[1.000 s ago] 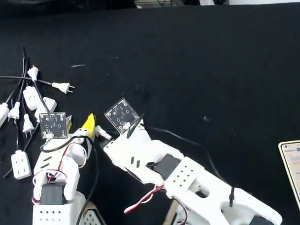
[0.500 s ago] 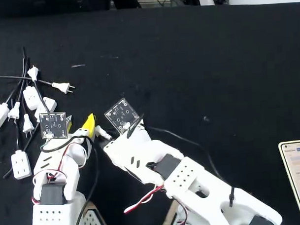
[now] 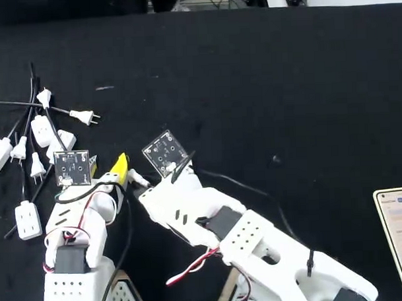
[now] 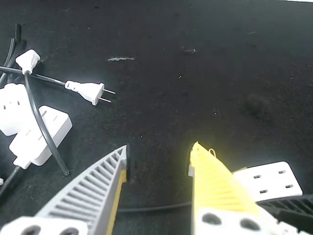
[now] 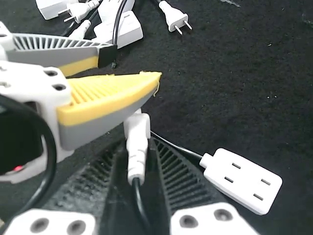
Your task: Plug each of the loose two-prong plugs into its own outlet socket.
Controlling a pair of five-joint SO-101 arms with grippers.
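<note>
Clamping a white plug (image 5: 137,131) between its fingers, the right gripper (image 5: 138,148) sits near an outlet socket (image 5: 243,180). The left gripper (image 4: 160,148) hangs released over the counter (image 4: 220,73).

I count five white two-prong plugs (image 3: 85,117), four in the heap of cords and one apart from it. The outlet sockets (image 3: 28,220) come to five as well. I have two arms (image 3: 189,204) here, and there is one phone (image 3: 397,239).

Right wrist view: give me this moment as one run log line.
right pincer: shut on plug | left pincer: open, empty, near plug | socket: slots empty
</note>
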